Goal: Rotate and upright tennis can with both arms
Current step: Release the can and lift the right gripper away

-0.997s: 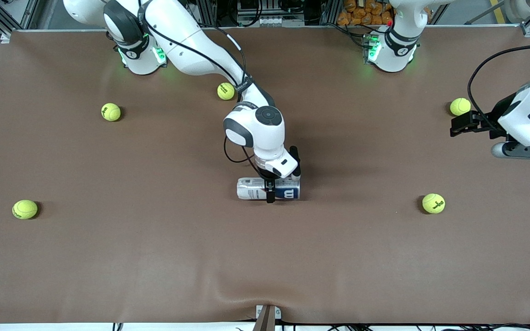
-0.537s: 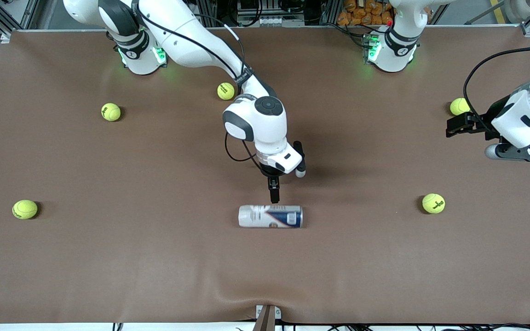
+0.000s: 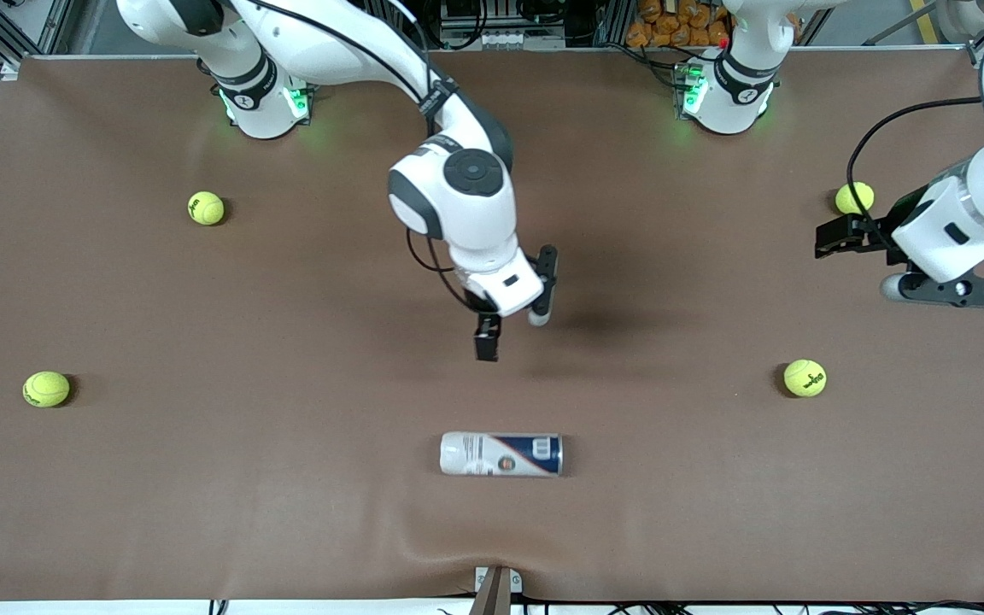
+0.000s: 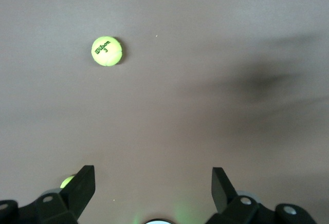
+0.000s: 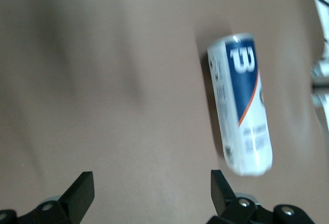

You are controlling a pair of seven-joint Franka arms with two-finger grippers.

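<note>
The tennis can [image 3: 500,453] lies on its side on the brown mat, near the front edge at mid-table, blue label end toward the left arm's end. It also shows in the right wrist view [image 5: 240,103]. My right gripper [image 3: 488,346] hangs open and empty over bare mat at mid-table, apart from the can; its own view [image 5: 151,193] shows only mat between its jaws. My left gripper [image 3: 832,237] is open and empty over the mat at the left arm's end, beside a tennis ball [image 3: 853,198]. Its own view [image 4: 152,185] shows bare mat between its jaws.
Loose tennis balls lie on the mat: two [image 3: 805,377] toward the left arm's end, also in the left wrist view [image 4: 106,51], and two [image 3: 206,207] [image 3: 46,389] toward the right arm's end. A metal bracket [image 3: 496,585] sits at the front edge.
My right gripper let go of the can, rose and drew back toward its base. The can rolled toward the front camera. My left arm shifted slightly toward mid-table.
</note>
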